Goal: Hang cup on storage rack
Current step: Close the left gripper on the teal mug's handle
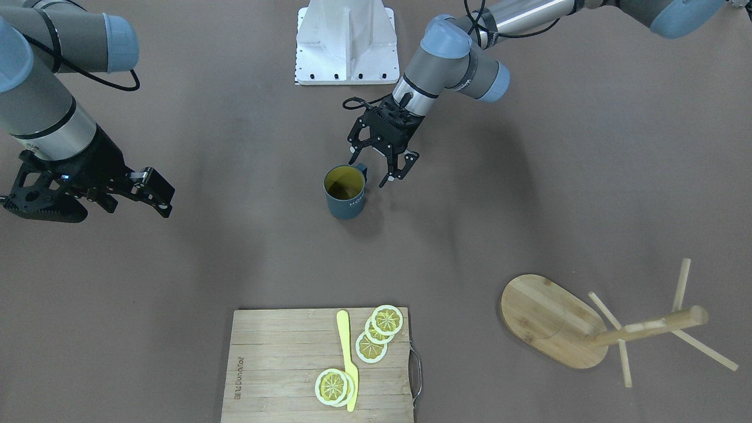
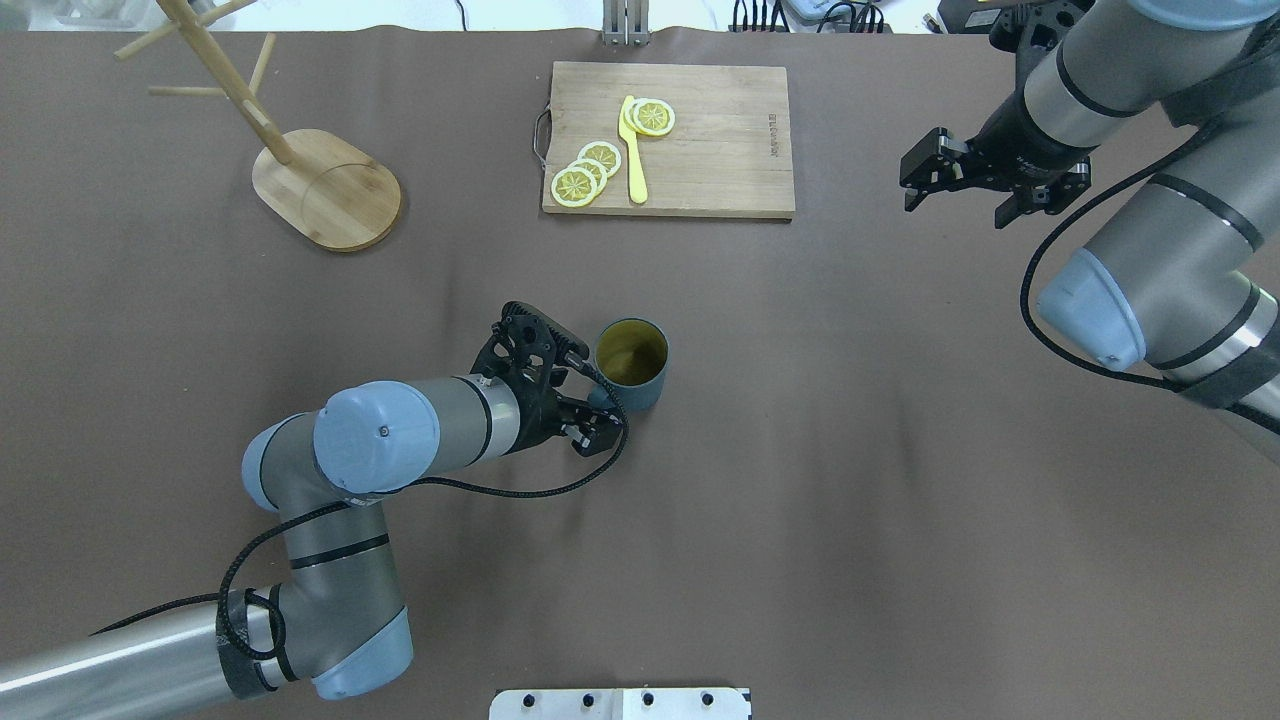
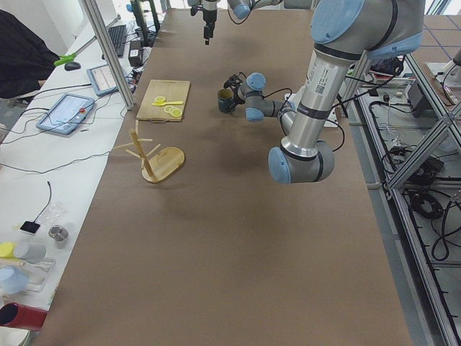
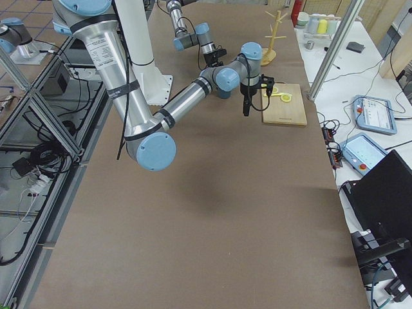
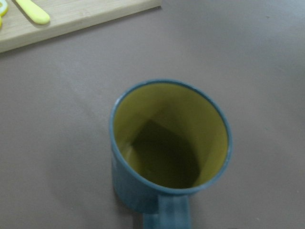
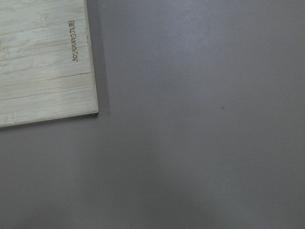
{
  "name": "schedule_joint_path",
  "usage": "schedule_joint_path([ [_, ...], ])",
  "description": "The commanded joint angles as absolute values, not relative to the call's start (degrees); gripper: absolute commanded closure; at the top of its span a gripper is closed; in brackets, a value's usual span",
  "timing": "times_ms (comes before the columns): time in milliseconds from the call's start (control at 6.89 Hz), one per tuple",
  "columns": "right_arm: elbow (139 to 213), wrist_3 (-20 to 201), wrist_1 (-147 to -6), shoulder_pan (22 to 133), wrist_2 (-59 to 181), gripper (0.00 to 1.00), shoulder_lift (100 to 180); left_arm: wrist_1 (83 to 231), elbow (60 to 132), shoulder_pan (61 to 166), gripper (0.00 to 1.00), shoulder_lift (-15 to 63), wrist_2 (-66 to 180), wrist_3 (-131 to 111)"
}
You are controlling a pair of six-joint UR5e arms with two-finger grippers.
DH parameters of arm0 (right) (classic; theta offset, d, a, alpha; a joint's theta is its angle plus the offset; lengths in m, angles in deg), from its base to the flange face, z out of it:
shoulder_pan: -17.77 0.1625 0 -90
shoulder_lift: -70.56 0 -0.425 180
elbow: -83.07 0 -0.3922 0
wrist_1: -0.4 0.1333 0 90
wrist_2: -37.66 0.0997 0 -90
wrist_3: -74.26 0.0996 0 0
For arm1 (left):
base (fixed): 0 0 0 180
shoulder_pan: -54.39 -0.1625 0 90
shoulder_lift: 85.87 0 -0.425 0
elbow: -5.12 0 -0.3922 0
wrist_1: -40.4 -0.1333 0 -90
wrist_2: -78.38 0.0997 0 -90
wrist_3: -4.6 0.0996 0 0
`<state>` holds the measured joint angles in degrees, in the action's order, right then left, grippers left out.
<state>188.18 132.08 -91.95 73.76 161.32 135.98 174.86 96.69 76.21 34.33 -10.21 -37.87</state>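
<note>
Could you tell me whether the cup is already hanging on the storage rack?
No, the cup stands upright on the table, well apart from the storage rack.

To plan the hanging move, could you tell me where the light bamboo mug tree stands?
In the overhead view, the light bamboo mug tree stands far-left, left of the wooden cutting board, apart from the dark blue mug.

Slatted wooden cutting board [image 1: 276, 364] flat on the brown desk [image 1: 176, 264]. Atop it, lemon slices [image 1: 387, 319] either side of a yellow knife [image 1: 346, 346].
</note>
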Motion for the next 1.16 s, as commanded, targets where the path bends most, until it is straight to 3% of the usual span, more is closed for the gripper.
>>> schedule_joint_path([
  [0, 188.36, 132.18, -91.89, 73.67, 161.32, 0.0, 135.95, 174.87, 96.62, 76.28, 0.23, 34.46, -10.21, -38.02],
  [290, 188.19, 132.18, -91.89, 73.24, 161.06, 0.0, 135.86, 174.96, 96.88, 76.01, 0.41, 34.37, -10.21, -38.9],
  [436, 188.19, 132.18, -91.89, 73.06, 160.88, 0.0, 135.69, 176.35, 96.79, 75.84, 0.61, 33.93, -10.21, -38.99],
  [726, 188.1, 132.18, -91.89, 72.97, 160.88, 0.0, 135.68, 176.54, 97.14, 75.23, 0.9, 34.02, -10.3, -39.34],
  [871, 188.1, 132.18, -91.89, 72.97, 160.88, 0.0, 135.68, 176.54, 97.67, 75.22, 1.0, 34.02, -10.47, -41.78],
  [1017, 188.1, 132.18, -91.89, 72.97, 160.88, 0.0, 135.6, 176.28, 100.8, 75.31, 1.0, 33.84, -11.0, -42.24],
])
